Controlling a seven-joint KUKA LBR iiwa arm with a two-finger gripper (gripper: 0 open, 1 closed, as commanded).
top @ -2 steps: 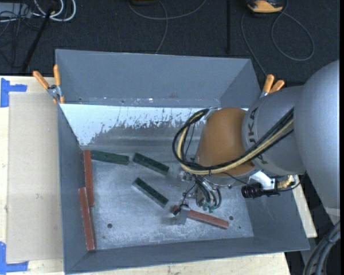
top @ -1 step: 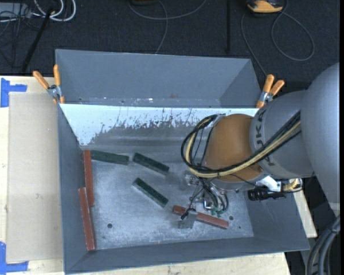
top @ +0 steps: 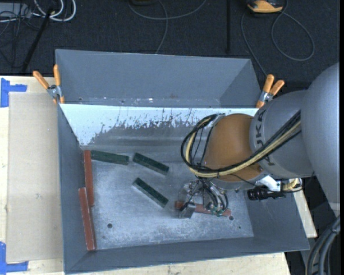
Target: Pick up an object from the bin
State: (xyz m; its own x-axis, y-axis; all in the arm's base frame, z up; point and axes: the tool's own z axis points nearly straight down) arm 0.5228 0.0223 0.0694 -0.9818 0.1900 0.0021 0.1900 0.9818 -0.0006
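The arm point(top: 309, 130) reaches into the grey bin point(top: 160, 90), low at the floor's right. Two brown strips point(top: 87, 176) line the left wall, with three dark green bars point(top: 150, 192) mid-floor. The gripper point(top: 190, 206) is over what may be a small reddish-brown piece point(top: 209, 211). I cannot tell whether the gripper is apart or together.

Three dark green flat bars point(top: 109, 157) point(top: 151, 163) point(top: 150, 192); at least two longer reddish-brown bars point(top: 88, 176) point(top: 87, 222)
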